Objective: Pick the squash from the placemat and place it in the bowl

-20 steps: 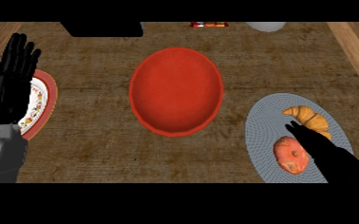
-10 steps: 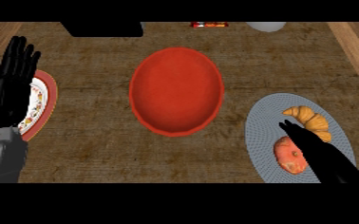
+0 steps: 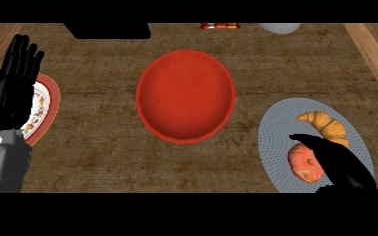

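Brown, mottled countertop (image 3: 96, 165) fills the head view, with a paler wooden strip along its right edge.

At the lower right, the right hand (image 3: 336, 162) comes in from the bottom edge, its black fingers (image 3: 306, 140) bent and hooked over the top and right side of the squash (image 3: 301, 162). The fingers are curled round it; the hand is closing on the squash, and whether it actually touches cannot be told. The squash is a rounded orange-pink thing with paler patches, lying on the lower part of the grey oval placemat (image 3: 277, 130). Just above it on the same placemat lies a golden croissant (image 3: 325, 125), curved, close to the fingertips but apart from the squash.

Further out, near the middle of the counter and well to the left of the placemat, sits the red bowl (image 3: 186, 96), wide, with nothing in it.

At the far left edge the left hand (image 3: 18, 80) stands open, fingers up and straight, holding nothing, at rest. It partly covers a plate (image 3: 46, 105) with a red rim and a white, patterned centre.

Along the top edge are a dark box-like shape (image 3: 107, 30), a small red and orange item (image 3: 220, 26) and a pale grey rounded object (image 3: 279, 28), each cut off by the edge.
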Controlling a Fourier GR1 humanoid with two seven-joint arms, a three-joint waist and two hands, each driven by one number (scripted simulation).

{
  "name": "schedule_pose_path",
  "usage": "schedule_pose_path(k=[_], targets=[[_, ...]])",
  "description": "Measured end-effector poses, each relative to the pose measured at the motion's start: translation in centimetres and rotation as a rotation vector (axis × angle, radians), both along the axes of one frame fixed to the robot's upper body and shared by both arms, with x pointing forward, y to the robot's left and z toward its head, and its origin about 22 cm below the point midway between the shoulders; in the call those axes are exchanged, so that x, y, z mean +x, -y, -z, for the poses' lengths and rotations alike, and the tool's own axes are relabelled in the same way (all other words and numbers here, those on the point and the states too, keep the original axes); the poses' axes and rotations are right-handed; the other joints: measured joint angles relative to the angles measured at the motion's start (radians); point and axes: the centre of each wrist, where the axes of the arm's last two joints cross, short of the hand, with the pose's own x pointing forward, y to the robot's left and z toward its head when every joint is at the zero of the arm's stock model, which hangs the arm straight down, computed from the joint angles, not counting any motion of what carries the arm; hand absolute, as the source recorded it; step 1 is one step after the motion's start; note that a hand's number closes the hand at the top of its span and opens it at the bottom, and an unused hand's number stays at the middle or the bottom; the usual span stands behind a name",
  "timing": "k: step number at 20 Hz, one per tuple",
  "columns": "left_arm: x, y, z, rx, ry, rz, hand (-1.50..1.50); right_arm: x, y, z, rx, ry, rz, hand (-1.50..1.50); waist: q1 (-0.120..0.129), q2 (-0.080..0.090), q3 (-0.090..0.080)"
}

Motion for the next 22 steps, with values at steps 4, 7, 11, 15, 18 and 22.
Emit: schedule_pose_path(k=[4, 7, 11, 15, 18, 22], targets=[[-0.1, 0.2, 0.4, 0.000, 0.002, 0.002, 0.00, -0.1, 0.1, -0.1, 0.011, 0.073, -0.026, 1.50, -0.001, -0.001, -0.001], [-0.4, -0.3, 0.9, -0.004, 0.002, -0.001, 0.00, 0.3, 0.2, -0.2, 0.000, 0.102, -0.040, 1.50, -0.001, -0.001, -0.001], [-0.4, 0.0, 0.5, 0.002, 0.004, 0.001, 0.00, 1.1, 3.7, -0.3, -0.031, 0.106, -0.031, 1.50, 0.001, 0.001, 0.001], [-0.4, 0.1, 0.4, -0.005, -0.001, 0.010, 0.00, 2.5, 10.6, -1.4, -0.105, 0.069, 0.018, 1.50, 0.009, 0.004, 0.003], [-0.4, -0.3, 0.2, -0.007, 0.000, 0.009, 0.00, 3.8, 14.0, -2.4, -0.135, 0.072, 0.029, 1.50, 0.011, 0.004, 0.004], [-0.4, -0.3, 0.2, -0.006, 0.001, 0.009, 0.00, 3.9, 16.7, -3.1, -0.165, 0.113, 0.036, 1.50, 0.006, 0.003, 0.004]])
